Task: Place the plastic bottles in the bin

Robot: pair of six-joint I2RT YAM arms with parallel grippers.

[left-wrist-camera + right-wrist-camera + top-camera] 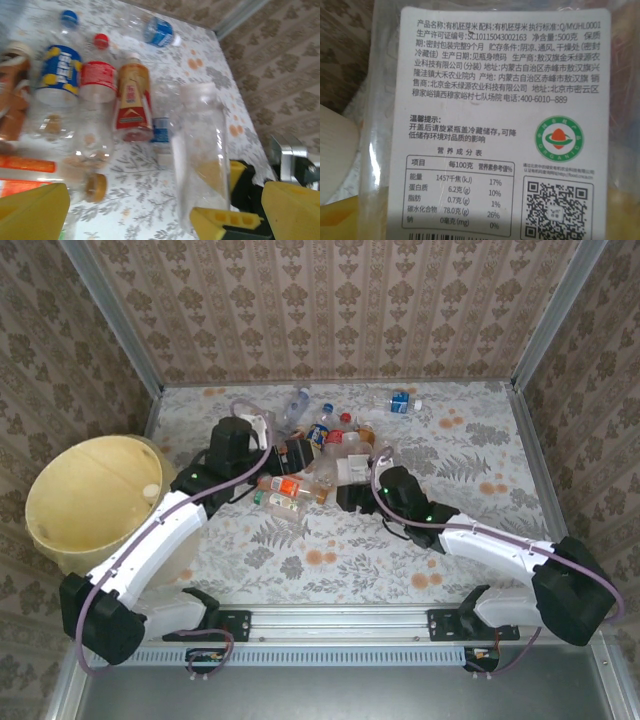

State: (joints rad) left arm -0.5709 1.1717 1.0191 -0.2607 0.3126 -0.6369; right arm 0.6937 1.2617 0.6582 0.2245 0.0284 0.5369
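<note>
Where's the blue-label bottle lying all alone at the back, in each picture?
Top external: the blue-label bottle lies alone at the back, upper middle-right of the picture.
Left wrist: the blue-label bottle is at the top, near the middle.
Right wrist: the camera faces a white printed label close up.
Shared landmark: the red-capped bottle, left of it and nearer the arms in both.
</note>
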